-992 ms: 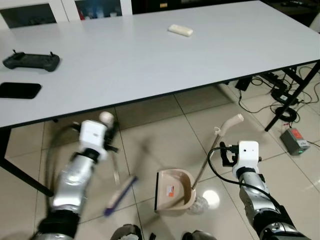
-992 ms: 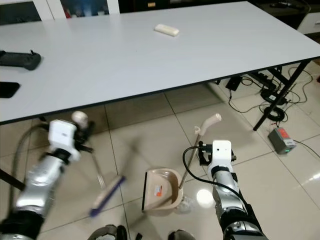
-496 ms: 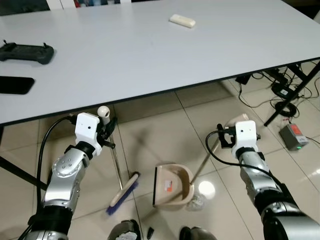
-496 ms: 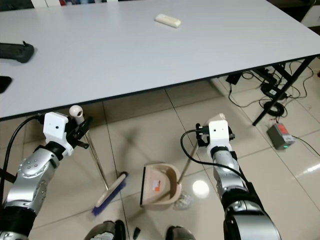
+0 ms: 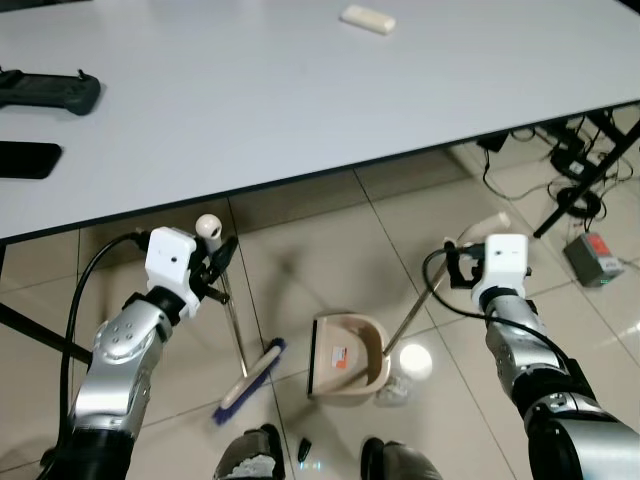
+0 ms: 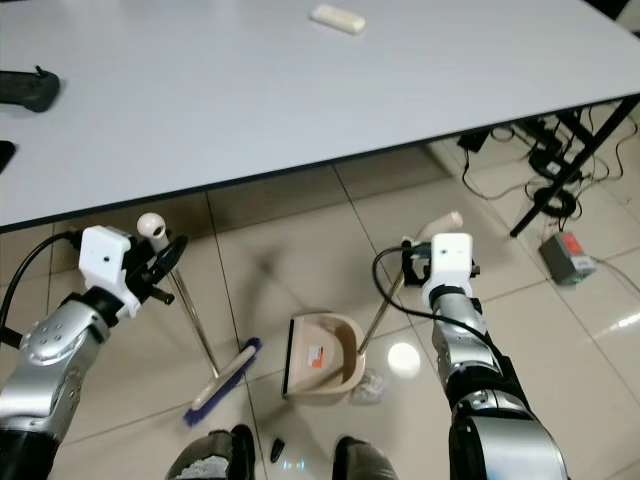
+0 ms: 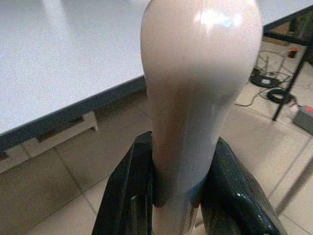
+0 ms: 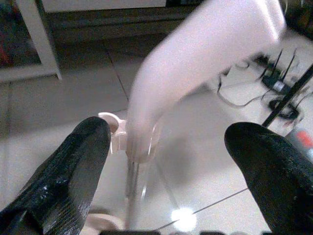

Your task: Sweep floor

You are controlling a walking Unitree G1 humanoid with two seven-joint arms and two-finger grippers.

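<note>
Below the wide white counter [image 5: 300, 90], on the beige tiled floor [image 5: 310, 260], the left gripper [image 5: 213, 268] is clamped on the blue-bristled metal-handled broom [image 5: 247, 380]. The right gripper [image 8: 161, 161] gapes around the beige plastic dustpan's [image 5: 345, 358] handle. Judgement: short strokes rightward, pan lip flat against tile.
</note>
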